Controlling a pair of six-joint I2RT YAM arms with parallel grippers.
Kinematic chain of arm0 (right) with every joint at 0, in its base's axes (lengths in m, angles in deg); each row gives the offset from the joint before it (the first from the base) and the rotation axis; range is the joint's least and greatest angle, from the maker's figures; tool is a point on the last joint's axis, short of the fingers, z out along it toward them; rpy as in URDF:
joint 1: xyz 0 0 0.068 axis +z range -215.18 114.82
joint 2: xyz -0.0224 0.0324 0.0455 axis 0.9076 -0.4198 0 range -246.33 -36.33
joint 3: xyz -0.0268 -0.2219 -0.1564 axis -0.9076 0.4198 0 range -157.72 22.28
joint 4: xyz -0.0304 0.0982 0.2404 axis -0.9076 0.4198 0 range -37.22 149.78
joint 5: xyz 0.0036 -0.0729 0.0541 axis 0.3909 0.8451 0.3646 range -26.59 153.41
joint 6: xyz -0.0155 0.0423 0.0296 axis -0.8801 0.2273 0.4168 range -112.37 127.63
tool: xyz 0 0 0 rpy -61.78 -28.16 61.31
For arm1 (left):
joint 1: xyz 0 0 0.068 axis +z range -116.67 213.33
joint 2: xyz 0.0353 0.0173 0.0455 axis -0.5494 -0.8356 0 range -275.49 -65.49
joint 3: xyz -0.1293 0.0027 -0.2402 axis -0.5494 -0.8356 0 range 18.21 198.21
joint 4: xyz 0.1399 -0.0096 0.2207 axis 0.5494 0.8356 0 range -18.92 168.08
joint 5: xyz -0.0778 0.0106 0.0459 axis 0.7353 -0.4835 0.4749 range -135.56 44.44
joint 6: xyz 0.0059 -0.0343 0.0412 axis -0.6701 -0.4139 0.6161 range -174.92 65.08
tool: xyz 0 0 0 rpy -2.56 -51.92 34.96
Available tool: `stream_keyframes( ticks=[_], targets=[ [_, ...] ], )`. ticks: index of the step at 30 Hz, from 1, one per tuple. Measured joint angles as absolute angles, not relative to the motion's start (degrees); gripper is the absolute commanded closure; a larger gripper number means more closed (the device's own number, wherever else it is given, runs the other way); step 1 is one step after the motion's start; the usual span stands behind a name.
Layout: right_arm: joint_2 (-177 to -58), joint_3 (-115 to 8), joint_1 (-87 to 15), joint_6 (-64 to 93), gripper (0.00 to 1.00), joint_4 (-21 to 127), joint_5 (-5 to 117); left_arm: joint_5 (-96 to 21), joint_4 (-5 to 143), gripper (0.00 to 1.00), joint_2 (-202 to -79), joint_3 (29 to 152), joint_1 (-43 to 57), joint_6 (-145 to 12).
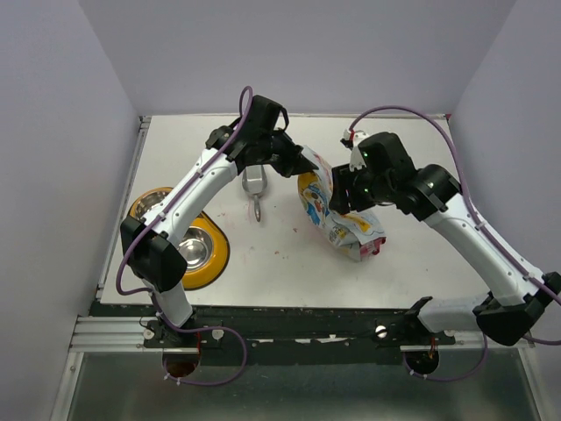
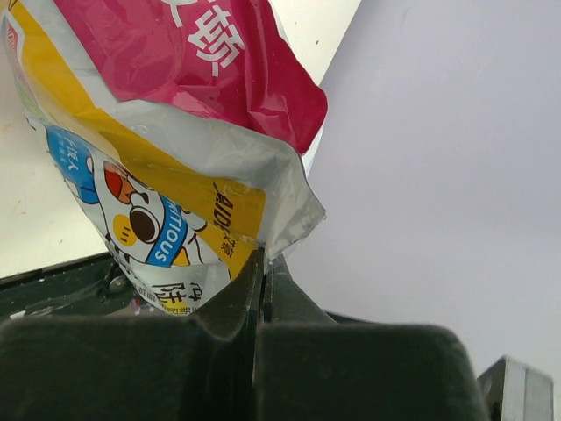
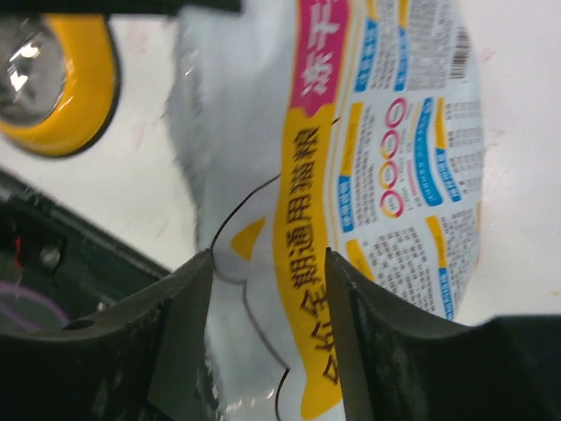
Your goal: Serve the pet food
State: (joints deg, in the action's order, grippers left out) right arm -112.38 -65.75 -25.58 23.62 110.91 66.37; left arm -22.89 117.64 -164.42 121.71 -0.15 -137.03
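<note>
Two robot arms work on a pet food bag at the middle of a white tabletop. The left gripper has its jaws pressed fully together on a corner of the bag's top edge. The right gripper has its jaws part open either side of the bag's middle; whether they press it cannot be told. No kibble shows, so it is presumably still inside. A metal scoop lies just beside the bag, and a yellow feeder sits well apart. The step in hand looks like opening the bag. Next, the right jaws need a firm hold opposite the left's.
</note>
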Motion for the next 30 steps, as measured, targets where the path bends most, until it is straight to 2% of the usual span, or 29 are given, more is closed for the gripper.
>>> stream_keyframes(
  ticks=[1,2,6,11,14,17,19,22,25,26,30],
  targets=[
    [-111.00,-64.85,-25.47,23.84,0.07,110.60,64.18,-22.91,118.10,1.00,-164.42,121.93,-0.15,-137.03],
    [-109.45,-64.05,-25.47,23.93,0.00,110.36,61.97,-22.91,118.32,1.00,-164.42,122.02,-0.15,-137.05],
    [-105.41,-63.17,-25.28,22.79,0.01,110.34,55.29,-22.97,121.08,1.00,-164.60,123.48,-0.15,-137.07],
    [-105.23,-60.64,-24.69,22.22,0.05,111.98,57.36,-22.91,124.79,1.00,-165.91,126.70,-0.17,-137.29],
    [-105.21,-59.81,-24.69,21.39,0.14,113.00,59.77,-22.56,127.04,1.00,-167.61,129.56,-0.17,-137.62],
    [-105.19,-59.04,-24.67,21.04,0.42,113.33,65.17,-22.30,128.03,1.00,-168.92,131.53,-0.17,-137.82],
    [-105.08,-58.76,-24.62,21.31,0.48,113.44,67.83,-22.32,128.31,1.00,-169.36,132.20,-0.17,-137.84],
    [-103.77,-58.45,-24.18,21.63,0.66,112.92,69.93,-22.01,128.18,1.00,-169.86,132.95,-0.17,-137.42],
    [-101.67,-57.20,-24.21,21.87,0.99,111.34,70.70,-21.92,128.44,1.00,-169.89,133.25,-0.17,-135.98],
    [-101.01,-56.70,-24.23,22.25,0.99,110.58,70.94,-21.97,128.90,0.93,-169.89,133.58,-0.19,-134.93],
    [-100.27,-55.72,-24.25,23.67,0.99,109.22,71.15,-22.54,129.49,0.46,-169.36,133.17,-0.24,-130.45]
  ],
)
